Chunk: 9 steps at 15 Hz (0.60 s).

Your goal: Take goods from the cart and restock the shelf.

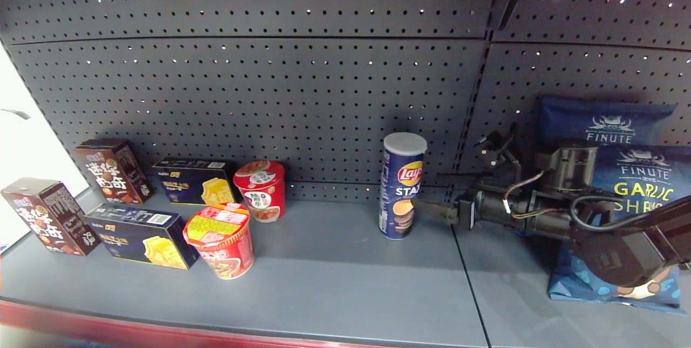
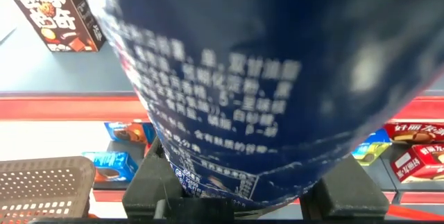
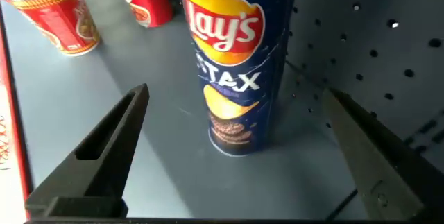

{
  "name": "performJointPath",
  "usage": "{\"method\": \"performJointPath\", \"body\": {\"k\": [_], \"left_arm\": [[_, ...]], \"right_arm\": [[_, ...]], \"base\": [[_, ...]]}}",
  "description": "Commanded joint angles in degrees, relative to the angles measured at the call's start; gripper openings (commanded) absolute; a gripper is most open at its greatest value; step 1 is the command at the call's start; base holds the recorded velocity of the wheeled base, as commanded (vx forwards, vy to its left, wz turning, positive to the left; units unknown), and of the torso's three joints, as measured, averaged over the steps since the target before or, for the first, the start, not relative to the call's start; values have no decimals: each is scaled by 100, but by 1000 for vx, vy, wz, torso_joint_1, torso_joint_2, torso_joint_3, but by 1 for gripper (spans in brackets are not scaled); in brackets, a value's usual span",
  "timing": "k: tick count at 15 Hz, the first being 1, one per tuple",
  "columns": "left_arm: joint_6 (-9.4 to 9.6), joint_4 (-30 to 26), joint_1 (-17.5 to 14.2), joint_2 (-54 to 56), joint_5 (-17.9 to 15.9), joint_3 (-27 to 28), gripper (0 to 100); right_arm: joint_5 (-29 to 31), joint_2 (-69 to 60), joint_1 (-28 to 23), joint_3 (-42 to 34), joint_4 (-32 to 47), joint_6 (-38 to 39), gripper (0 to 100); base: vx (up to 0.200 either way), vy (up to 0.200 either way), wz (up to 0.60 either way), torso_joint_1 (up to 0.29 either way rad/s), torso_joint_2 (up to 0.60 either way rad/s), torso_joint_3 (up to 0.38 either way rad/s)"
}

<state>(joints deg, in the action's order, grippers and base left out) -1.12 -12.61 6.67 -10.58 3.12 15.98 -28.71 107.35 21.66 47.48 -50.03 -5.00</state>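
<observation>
Grey shelf deck (image 1: 334, 283) with a red front lip, closed at the back by a dark pegboard panel.

Nearest, out in front of the lip: left gripper (image 2: 250, 200), clamped on a dark blue can (image 2: 263, 78) with small white print. The can sits between the two black fingers (image 2: 156, 189). Beyond it, a brown mesh basket (image 2: 41, 182) and lower shelves of boxed goods.

Front row on the deck, at the robot's left: brown snack box (image 1: 48, 216), dark blue box (image 1: 143, 234) lying flat, red noodle cup (image 1: 220, 240) standing upright.

Mid-deck: chip can (image 1: 402, 186), upright, grey lid on, standing alone well clear of the cups. Right gripper (image 1: 426, 209) is level with its lower half, fingers (image 3: 104, 148) spread wide. The can stands just ahead, between them, with a gap on both sides in the right wrist view.

Second row, left: another brown box (image 1: 112, 171), another blue box (image 1: 195, 181), a second red cup (image 1: 261, 189) standing upright.

Far right: two blue snack bags, front bag (image 1: 642, 191) leaning on rear bag (image 1: 599, 116), partly hidden by the right arm.

Pegboard (image 1: 270, 94) behind everything.
</observation>
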Motion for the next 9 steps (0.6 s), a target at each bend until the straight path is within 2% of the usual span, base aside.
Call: {"method": "performJointPath", "body": {"k": [1, 9], "left_arm": [[-2, 4, 1, 47, 4, -43, 0], [-2, -5, -8, 197, 22, -51, 0]], "right_arm": [[-3, 295, -13, 182, 2, -1, 100], [-91, 1130, 40, 780, -156, -28, 100]], "base": [[0, 0, 0, 0, 0, 0], [0, 0, 0, 0, 0, 0]]}}
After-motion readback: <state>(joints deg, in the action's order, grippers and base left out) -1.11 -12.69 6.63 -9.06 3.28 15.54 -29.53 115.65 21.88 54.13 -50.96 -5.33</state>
